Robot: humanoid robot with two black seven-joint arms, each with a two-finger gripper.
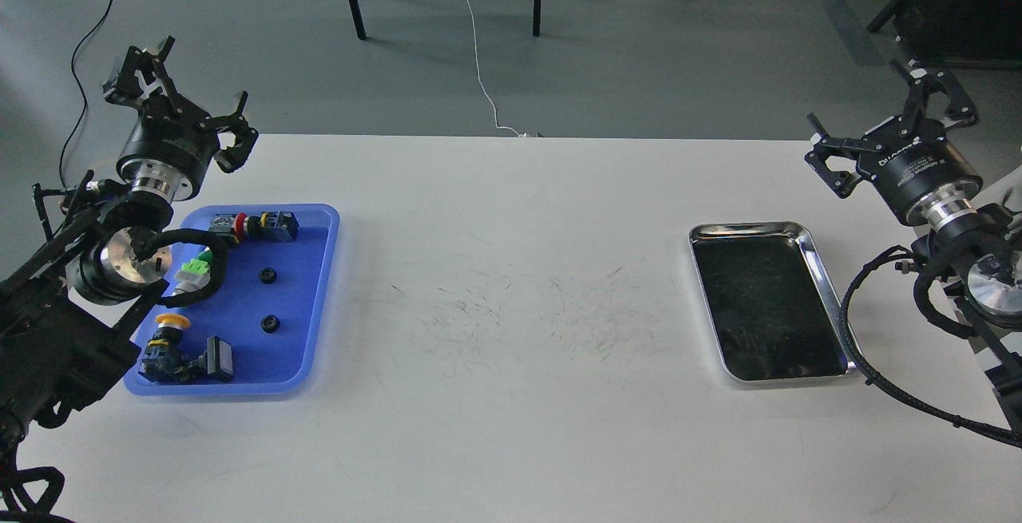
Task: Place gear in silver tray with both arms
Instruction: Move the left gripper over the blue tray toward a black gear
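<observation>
**Gears seated in blue tray; silver tray empty; both grippers spread and unladen**

Gears, two in number, are observed as small black rings in the blue tray [319, 223] at the left of the white table [511, 283]: the farther gear [268, 275] and the nearer gear [271, 323] lie apart from each other on the tray's bare floor, touched by neither gripper.

The left gripper [184, 96] is held raised beyond the far left corner of the blue tray, its fingers [238, 136] spread wide apart, with nothing between them. The right gripper [890, 120] is held raised past the far right corner of the silver tray [830, 291], fingers likewise spread, nothing grasped.

Also noted in the blue tray: a red-capped switch [259, 226] along the far edge, a green-and-white connector [196, 271] partly hidden by the left arm's cable, and a yellow-capped button unit [180, 351] at the near left corner.

The silver tray stands at the right of the table, well apart from the blue tray. Only its dark reflective bottom is seen.
</observation>
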